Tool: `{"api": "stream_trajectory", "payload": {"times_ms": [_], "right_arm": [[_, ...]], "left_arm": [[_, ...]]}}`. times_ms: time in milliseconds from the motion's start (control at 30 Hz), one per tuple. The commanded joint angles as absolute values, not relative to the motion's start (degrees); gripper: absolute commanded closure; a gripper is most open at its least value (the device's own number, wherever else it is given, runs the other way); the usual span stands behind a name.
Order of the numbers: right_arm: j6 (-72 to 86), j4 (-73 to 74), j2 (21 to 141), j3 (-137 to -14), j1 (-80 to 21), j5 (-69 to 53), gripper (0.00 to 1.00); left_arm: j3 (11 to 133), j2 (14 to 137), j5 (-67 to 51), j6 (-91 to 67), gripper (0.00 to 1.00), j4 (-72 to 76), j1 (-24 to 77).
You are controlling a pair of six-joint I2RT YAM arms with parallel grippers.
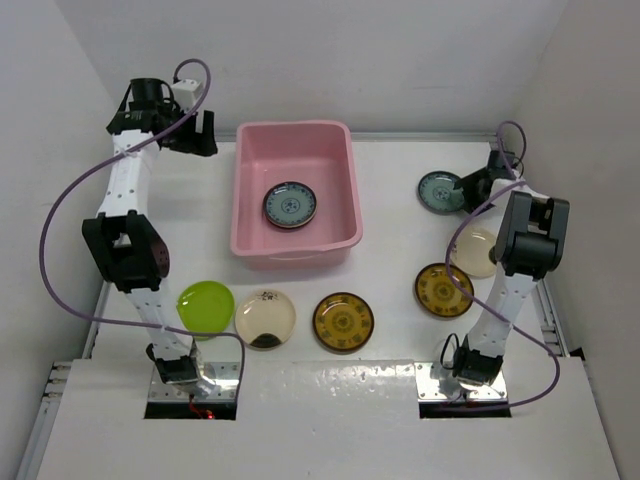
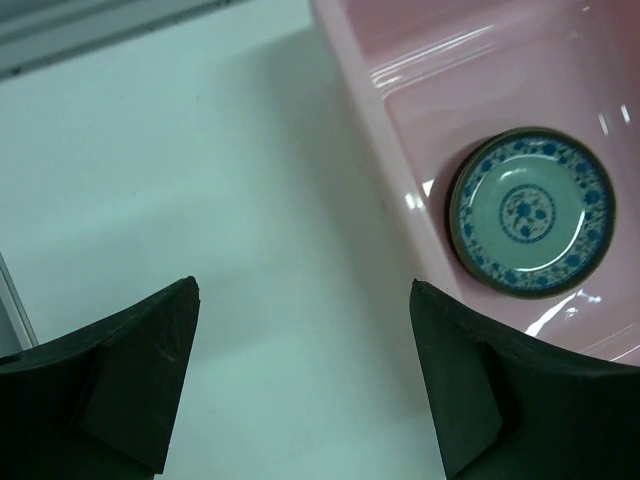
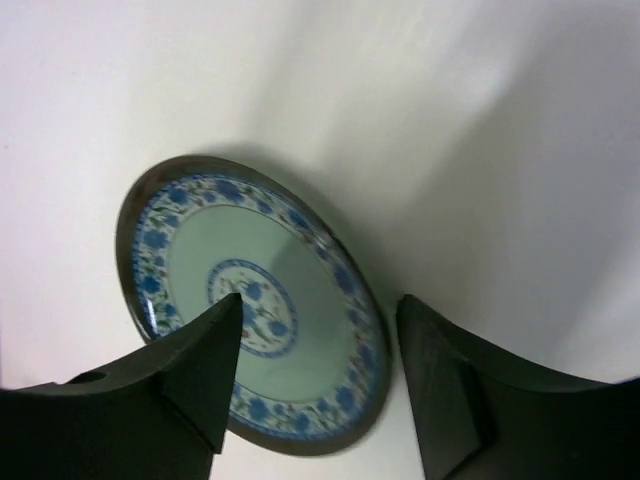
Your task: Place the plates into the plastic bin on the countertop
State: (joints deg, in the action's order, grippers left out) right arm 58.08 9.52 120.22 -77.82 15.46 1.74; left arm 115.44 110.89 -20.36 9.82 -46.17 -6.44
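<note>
The pink plastic bin [image 1: 300, 129] stands at mid-table with one teal-patterned plate [image 1: 291, 204] lying flat in it. A second teal-patterned plate [image 1: 437, 192] lies on the countertop at the right. My right gripper [image 1: 464, 186] is open over that plate's right edge. In the right wrist view its gripper [image 3: 320, 300] has one finger above the plate [image 3: 290, 280] and the other outside the rim. My left gripper [image 1: 203, 134] is open and empty, left of the bin's far corner. In the left wrist view the gripper [image 2: 304, 284] is above bare countertop beside the bin [image 2: 400, 110] and its plate [image 2: 530, 210].
On the countertop lie a lime green plate [image 1: 205, 306], a cream plate with a dark patch [image 1: 265, 317], two yellow-brown patterned plates [image 1: 343, 322] [image 1: 443, 290], and a cream plate [image 1: 477, 250] partly behind my right arm. White walls close in on three sides.
</note>
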Motion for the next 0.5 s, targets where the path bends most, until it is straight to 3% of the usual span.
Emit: {"api": "stream_trajectory", "payload": {"times_ms": [0, 100, 133, 200, 233, 267, 467], "right_arm": [[60.4, 6.8, 124.5, -79.5, 14.5, -3.5, 0.40], [62.8, 3.4, 127.3, -79.3, 14.4, -5.0, 0.54], [63.4, 1.2, 127.5, -79.2, 14.5, -5.3, 0.66], [64.2, 0.7, 127.9, -79.1, 14.6, -5.8, 0.78], [64.3, 0.9, 127.7, -79.4, 14.5, -5.6, 0.92], [63.9, 0.9, 127.7, -79.6, 14.6, -5.5, 0.99], [60.0, 3.6, 125.9, -81.9, 14.2, -4.4, 0.99]], "left_arm": [[114.3, 109.8, -22.0, 9.0, 0.12, -45.7, -8.5], [114.3, 109.2, -22.0, 9.0, 0.12, -45.7, -9.8], [113.6, 108.6, -22.0, 9.0, 0.12, -45.7, -9.8], [112.3, 108.5, -22.0, 9.5, 0.12, -45.7, -10.4], [111.8, 107.9, -22.0, 9.5, 0.12, -45.7, -10.9], [110.7, 107.9, -22.0, 10.0, 0.12, -45.7, -10.9], [108.3, 107.4, -23.3, 10.0, 0.12, -45.7, -13.3]]}}
